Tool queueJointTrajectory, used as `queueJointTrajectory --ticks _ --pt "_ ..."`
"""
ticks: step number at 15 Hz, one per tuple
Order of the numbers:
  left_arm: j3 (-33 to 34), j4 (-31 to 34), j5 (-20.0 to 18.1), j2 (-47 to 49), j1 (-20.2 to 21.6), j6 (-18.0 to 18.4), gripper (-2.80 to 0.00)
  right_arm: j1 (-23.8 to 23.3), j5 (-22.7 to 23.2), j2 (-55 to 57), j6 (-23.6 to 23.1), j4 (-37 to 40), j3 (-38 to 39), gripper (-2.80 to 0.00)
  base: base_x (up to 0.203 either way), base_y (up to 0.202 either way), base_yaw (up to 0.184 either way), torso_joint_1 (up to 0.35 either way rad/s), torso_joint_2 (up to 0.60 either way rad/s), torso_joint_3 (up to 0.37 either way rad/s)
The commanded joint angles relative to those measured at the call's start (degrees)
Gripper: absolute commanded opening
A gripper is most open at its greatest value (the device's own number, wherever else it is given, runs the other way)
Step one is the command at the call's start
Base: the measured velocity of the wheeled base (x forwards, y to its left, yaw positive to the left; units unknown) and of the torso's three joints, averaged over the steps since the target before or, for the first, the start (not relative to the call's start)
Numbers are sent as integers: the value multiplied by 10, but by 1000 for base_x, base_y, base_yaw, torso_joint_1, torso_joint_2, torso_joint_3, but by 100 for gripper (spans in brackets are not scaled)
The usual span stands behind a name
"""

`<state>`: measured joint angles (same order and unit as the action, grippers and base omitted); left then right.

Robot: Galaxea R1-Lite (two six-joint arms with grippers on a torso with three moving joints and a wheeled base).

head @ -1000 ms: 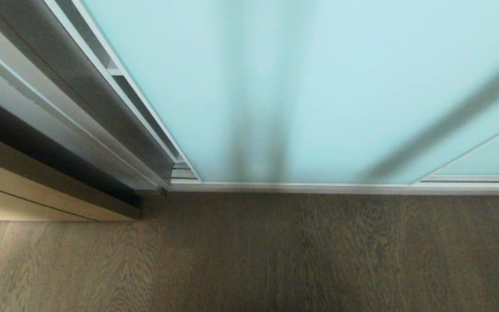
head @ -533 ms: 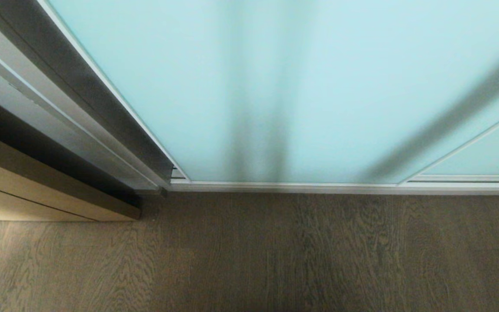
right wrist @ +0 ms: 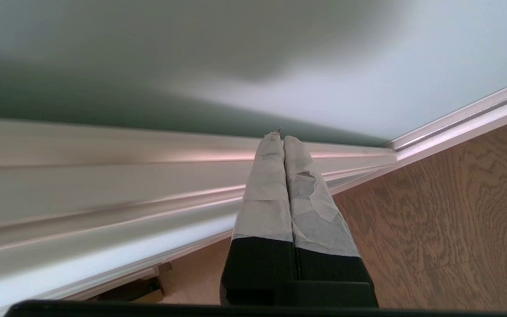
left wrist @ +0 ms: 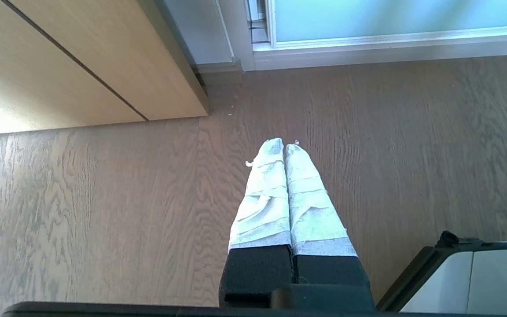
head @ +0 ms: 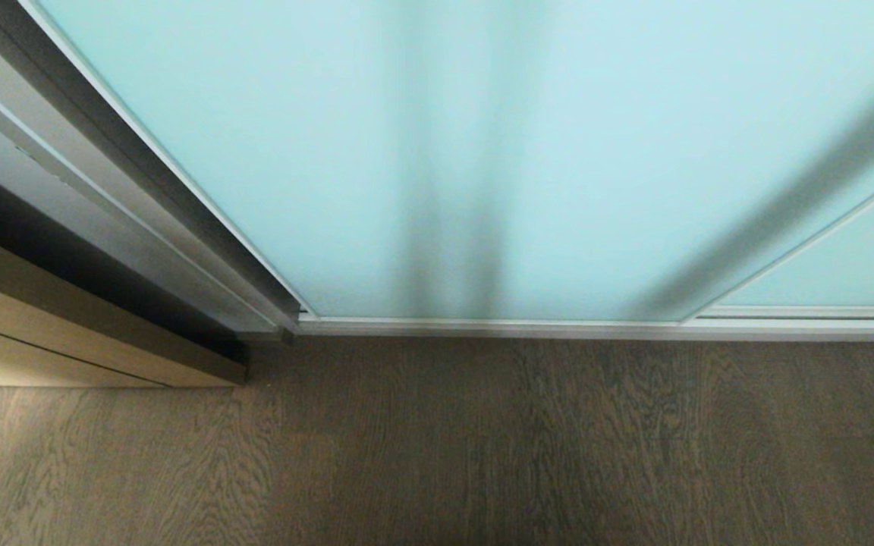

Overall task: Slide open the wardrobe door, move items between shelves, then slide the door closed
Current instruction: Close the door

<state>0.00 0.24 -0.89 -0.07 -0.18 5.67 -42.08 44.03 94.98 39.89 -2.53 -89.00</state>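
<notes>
The sliding wardrobe door [head: 558, 152], a frosted pale aqua panel in a thin white-silver frame, fills the upper head view, and its left edge meets the wardrobe's grey side post [head: 202, 227]. In the right wrist view my right gripper [right wrist: 278, 137] is shut, empty, with its taped fingertips at the door's white frame strip [right wrist: 104, 145], just below the glass [right wrist: 412, 66]. My left gripper [left wrist: 284, 145] hangs shut and empty over the floor, away from the door. The items and the shelves are hidden behind the door. Neither arm shows in the head view.
A second aqua panel [head: 847, 265] overlaps at the right, above the silver bottom track [head: 558, 327]. A tan wood panel [head: 65, 341] stands at the left, also in the left wrist view [left wrist: 82, 66]. Brown wood floor [head: 482, 455] lies in front. A part of my base [left wrist: 478, 277] is near the left gripper.
The door has slid left, closing the narrow gap that showed the wardrobe's inside at its left edge. The left gripper has stayed still.
</notes>
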Motion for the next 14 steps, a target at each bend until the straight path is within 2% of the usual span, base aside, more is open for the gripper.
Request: queueJointTrajectory --ticks 1,7,8,10,12,14 --pt "1 0 0 1 0 0 -280 1 3 -2 2 0 0 -280 0 0 0 0 0 0" --pt "1 0 0 1 0 0 -280 -3 3 -14 -14 -24 16 -280 0 0 0 0 0 0" --pt "1 0 0 1 0 0 -280 -4 -3 -24 -41 -24 19 -280 0 0 0 0 0 0" --pt "1 0 0 1 0 0 -280 -3 -61 -60 -136 -15 36 -280 0 0 0 0 0 0" --pt "1 0 0 1 0 0 -280 0 -118 -111 -224 -8 82 -280 0 0 0 0 0 0" --pt "1 0 0 1 0 0 -280 1 -149 -172 -292 -9 132 -280 0 0 0 0 0 0"
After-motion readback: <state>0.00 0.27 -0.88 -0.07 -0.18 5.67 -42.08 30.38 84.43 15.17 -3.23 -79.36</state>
